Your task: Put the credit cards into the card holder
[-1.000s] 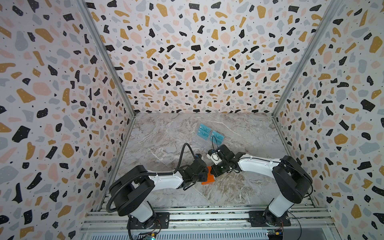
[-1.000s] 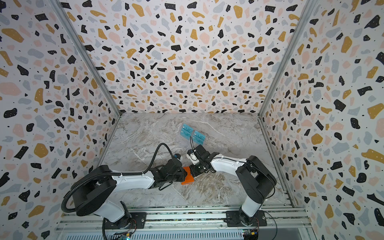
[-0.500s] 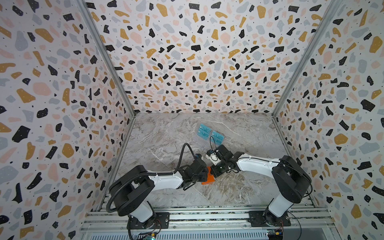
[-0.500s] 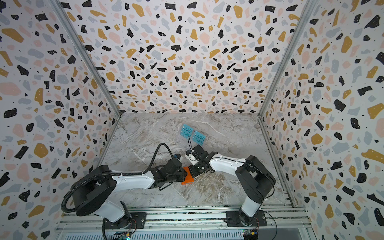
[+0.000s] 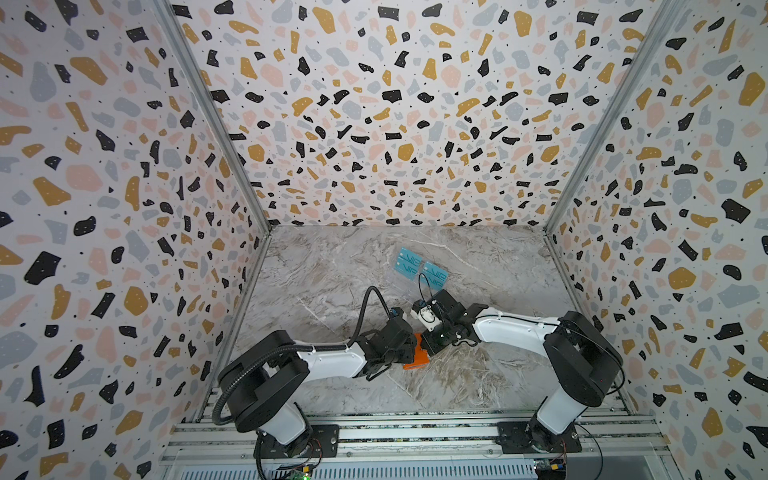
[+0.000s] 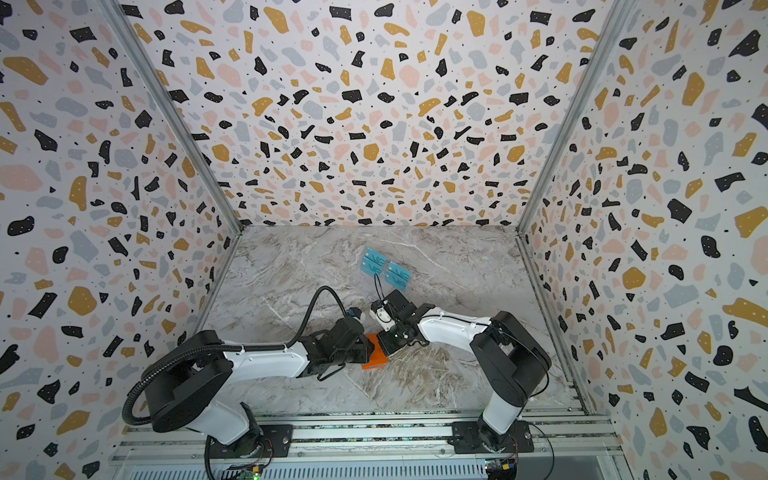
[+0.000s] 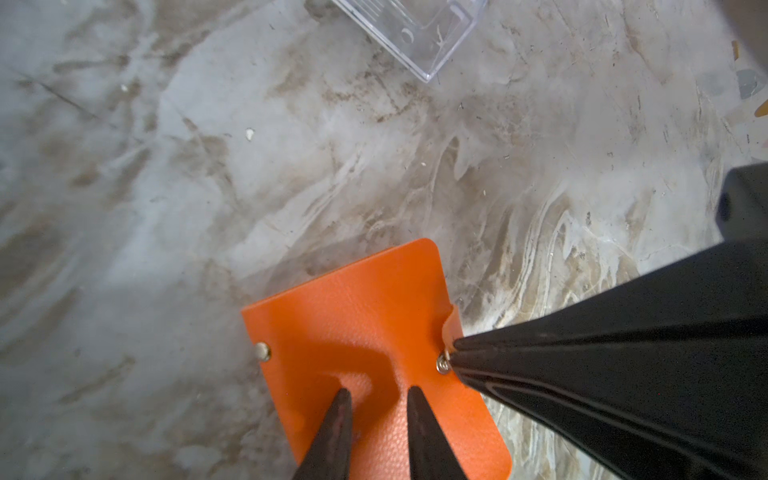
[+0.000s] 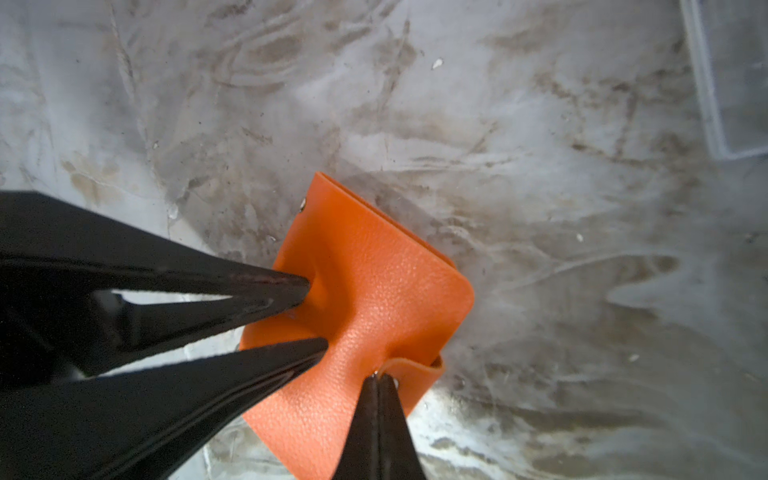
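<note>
Orange card holder [image 7: 365, 316] lies closed, long axis along left jaws.

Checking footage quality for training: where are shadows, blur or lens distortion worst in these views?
Left wrist view: the left gripper shadows the card holder, and the table looks soft. Right wrist view: the clear rack is out of focus. Both top views: wide-angle perspective splays the walls; lighting even.

One orange card holder [image 7: 365, 316], one clear plastic rack [image 7: 415, 29], teal cards [image 5: 407, 262] in two groups, number unclear.
</note>
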